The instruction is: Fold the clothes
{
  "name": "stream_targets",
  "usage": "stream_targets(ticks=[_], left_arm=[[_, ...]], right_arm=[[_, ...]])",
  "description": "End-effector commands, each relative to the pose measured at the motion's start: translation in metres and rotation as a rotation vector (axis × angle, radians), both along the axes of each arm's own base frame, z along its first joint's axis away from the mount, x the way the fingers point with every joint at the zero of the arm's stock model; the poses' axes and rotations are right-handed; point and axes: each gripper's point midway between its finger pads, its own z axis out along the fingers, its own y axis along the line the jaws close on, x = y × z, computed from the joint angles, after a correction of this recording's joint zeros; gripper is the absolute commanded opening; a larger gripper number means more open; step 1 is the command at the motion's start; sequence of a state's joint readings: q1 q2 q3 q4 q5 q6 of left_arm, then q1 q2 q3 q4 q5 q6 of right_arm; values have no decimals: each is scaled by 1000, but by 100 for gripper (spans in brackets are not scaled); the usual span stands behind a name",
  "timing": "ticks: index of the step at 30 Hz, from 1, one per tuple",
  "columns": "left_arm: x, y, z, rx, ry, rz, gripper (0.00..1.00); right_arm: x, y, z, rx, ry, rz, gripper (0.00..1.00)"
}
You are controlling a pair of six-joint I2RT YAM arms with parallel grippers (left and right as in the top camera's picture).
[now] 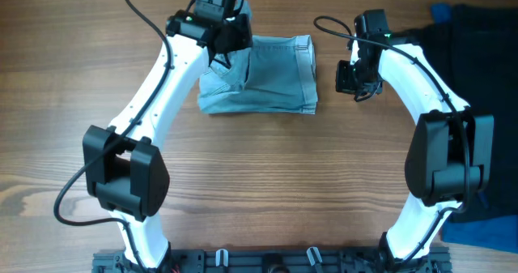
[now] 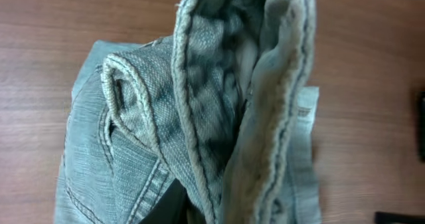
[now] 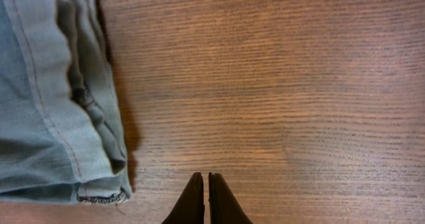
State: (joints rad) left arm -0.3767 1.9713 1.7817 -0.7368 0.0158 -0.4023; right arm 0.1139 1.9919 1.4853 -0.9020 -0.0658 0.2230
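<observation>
The light-blue denim shorts [image 1: 267, 74] lie folded at the table's far middle. My left gripper [image 1: 222, 42] is over their left part, shut on a bunched fold of waistband and hem [image 2: 226, 117] that it holds lifted. In the left wrist view the denim fills the middle of the frame and hides the fingertips. My right gripper [image 1: 350, 77] is just right of the shorts, shut and empty above bare wood [image 3: 205, 179]. The shorts' right edge [image 3: 60, 98] lies to its left, apart from the fingers.
A black garment [image 1: 477, 46] and dark blue fabric [image 1: 441, 12] lie at the table's right edge. A black rail [image 1: 267, 261] runs along the front edge. The table is bare wood [image 1: 267, 176] in front of the shorts.
</observation>
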Motion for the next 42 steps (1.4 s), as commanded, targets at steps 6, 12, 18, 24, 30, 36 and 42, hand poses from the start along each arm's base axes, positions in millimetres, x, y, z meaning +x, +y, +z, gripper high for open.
stream_targets(ticks=[6,12,18,24,30,36,42], left_arm=[[-4,-49,13,-71,-42,-53,17],[-1,-47,7,-67,-34,-47,18],[-2,-49,5,-68,-30,-49,18],[1,-53,-7,-84,-10,-37,18],[3,-66,-2,-136,-24,-68,18],[3,-86,-9,-143,-38,-101,19],[-2,-108,-24,-140,-28,-138,19]], right_arm=[[-1,-6,-4,-12,12,-76,4],[11,16,-29,112,-23,-74,4],[13,31,-51,199,-83,-28,4],[-7,29,-82,205,-77,-55,4],[-17,28,-91,203,-60,-56,4],[-18,28,-91,202,-56,-56,4],[-19,28,-91,201,-52,-56,4]])
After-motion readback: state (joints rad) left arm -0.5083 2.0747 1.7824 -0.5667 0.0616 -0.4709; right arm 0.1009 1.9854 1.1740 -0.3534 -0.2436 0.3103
